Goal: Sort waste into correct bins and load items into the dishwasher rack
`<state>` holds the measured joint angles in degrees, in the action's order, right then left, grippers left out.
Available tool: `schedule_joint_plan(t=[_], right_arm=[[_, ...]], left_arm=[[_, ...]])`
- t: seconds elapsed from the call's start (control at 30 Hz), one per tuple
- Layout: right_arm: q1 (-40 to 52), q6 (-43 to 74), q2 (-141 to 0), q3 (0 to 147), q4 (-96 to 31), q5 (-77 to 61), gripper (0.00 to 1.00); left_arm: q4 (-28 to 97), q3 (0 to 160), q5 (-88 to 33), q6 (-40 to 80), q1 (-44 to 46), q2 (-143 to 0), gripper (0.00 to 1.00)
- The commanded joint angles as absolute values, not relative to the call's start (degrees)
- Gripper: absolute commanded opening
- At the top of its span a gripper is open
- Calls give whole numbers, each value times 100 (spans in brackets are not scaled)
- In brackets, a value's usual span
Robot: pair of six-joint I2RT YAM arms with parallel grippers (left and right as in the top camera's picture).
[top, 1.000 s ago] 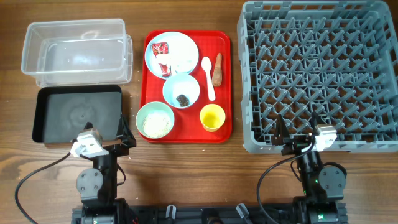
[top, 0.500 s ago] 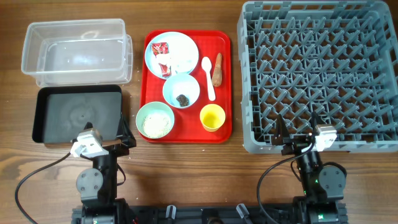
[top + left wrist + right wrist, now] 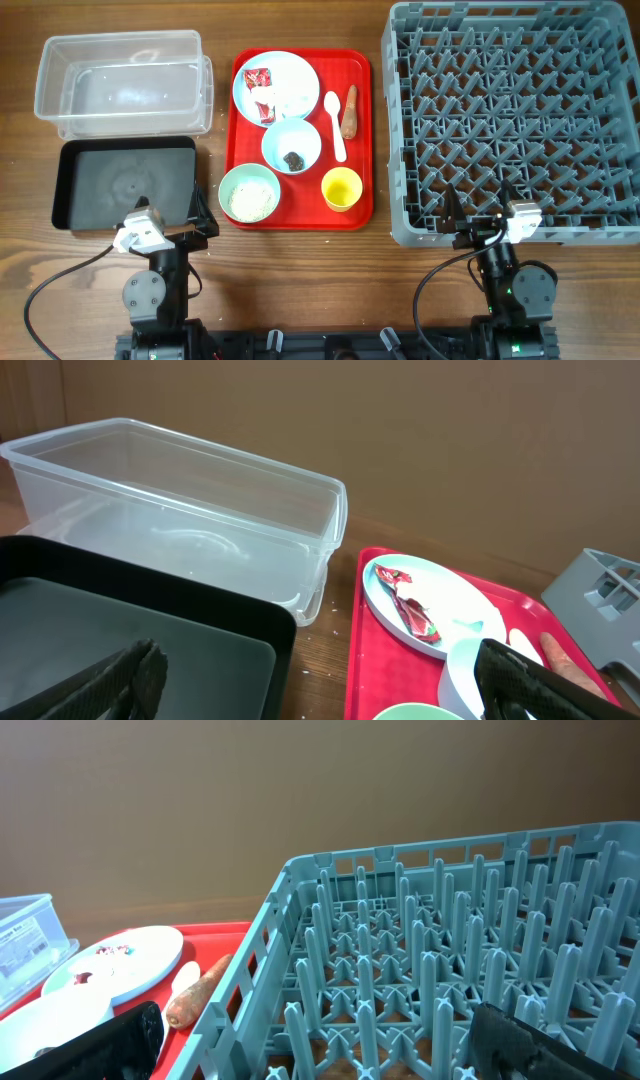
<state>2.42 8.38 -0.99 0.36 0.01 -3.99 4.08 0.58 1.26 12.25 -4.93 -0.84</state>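
overhead, nothing has shifted over the last second: both arms sit parked at the near table edge, so we judge that sorting has not begun. our left gripper (image 3: 325, 690) is spread wide and empty, with the black tray (image 3: 150, 630) below-left of its jaws, the clear tub (image 3: 250, 550) beyond, and the red wrapper (image 3: 410, 610) on the plate (image 3: 455, 600) ahead-right. our right gripper (image 3: 315, 1045) is likewise released; the rack (image 3: 260, 930) wall rises straight ahead and the carrot stick (image 3: 200, 990) lies ahead-left. the black tray and the rack lie just ahead of the jaws; that wall needs clearing.
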Motion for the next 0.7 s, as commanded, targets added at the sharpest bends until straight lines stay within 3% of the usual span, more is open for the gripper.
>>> schedule_joint_plan(t=[0.0, 0.4, 0.67], right_arm=[[217, 897, -64, 30, 19, -231, 100], [217, 919, -64, 30, 322, -268, 100], [217, 958, -126, 261, 897, -1199, 100]], left_arm=[[399, 34, 200, 1109, -464, -38, 100], [392, 34, 196, 1111, -464, -38, 100], [-222, 416, -967, 1109, -467, -119, 100]])
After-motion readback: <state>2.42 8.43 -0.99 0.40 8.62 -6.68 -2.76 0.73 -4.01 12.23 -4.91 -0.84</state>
